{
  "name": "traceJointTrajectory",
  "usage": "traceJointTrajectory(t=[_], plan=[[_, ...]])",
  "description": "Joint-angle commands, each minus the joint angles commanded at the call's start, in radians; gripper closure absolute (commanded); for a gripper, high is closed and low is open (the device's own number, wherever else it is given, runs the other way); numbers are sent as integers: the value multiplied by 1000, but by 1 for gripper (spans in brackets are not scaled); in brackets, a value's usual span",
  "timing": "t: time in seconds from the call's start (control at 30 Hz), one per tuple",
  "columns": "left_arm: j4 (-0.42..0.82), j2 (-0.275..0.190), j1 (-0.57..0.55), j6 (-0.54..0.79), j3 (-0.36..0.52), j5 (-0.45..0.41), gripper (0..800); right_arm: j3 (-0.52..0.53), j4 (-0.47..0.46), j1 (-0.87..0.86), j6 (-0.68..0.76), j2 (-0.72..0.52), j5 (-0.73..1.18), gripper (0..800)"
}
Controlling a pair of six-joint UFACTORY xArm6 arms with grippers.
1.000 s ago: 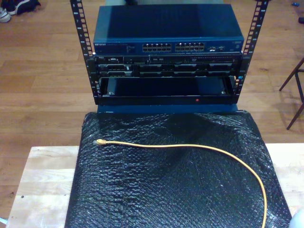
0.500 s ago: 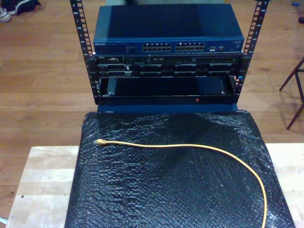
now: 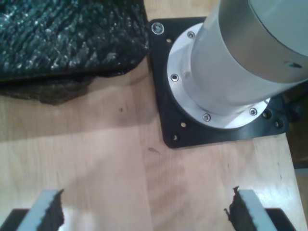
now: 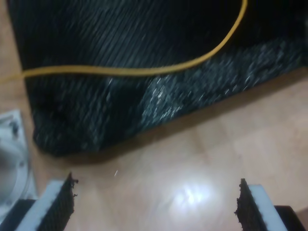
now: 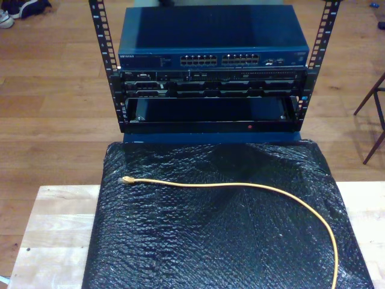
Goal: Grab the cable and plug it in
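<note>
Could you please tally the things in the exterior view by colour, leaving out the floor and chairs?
Yellow-orange: 1, the cable
Blue: 1, the switch
Black: 2, the mat and the rack
Pale wood: 1, the table
Total: 5
</note>
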Motion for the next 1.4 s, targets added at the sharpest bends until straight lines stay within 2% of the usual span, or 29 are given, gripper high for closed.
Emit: traceJointTrajectory(t=[0.23, 0.4, 0.77, 1.13, 1.4], plan=[[-51, 0, -68, -58, -11, 12, 0, -8, 100, 75, 100, 0, -3, 3], [-52, 0, -107, -109, -18, 12, 0, -9, 123, 130, 147, 0, -9, 3], [-61, 14, -114, -150, -32, 14, 0, -9, 210, 252, 239, -2, -12, 3], [-63, 34, -112, -215, -37, 12, 0, -9, 216, 402, 270, -3, -164, 4], [-63, 34, -114, -244, -37, 14, 0, 14, 215, 644, 374, 14, -350, 4]])
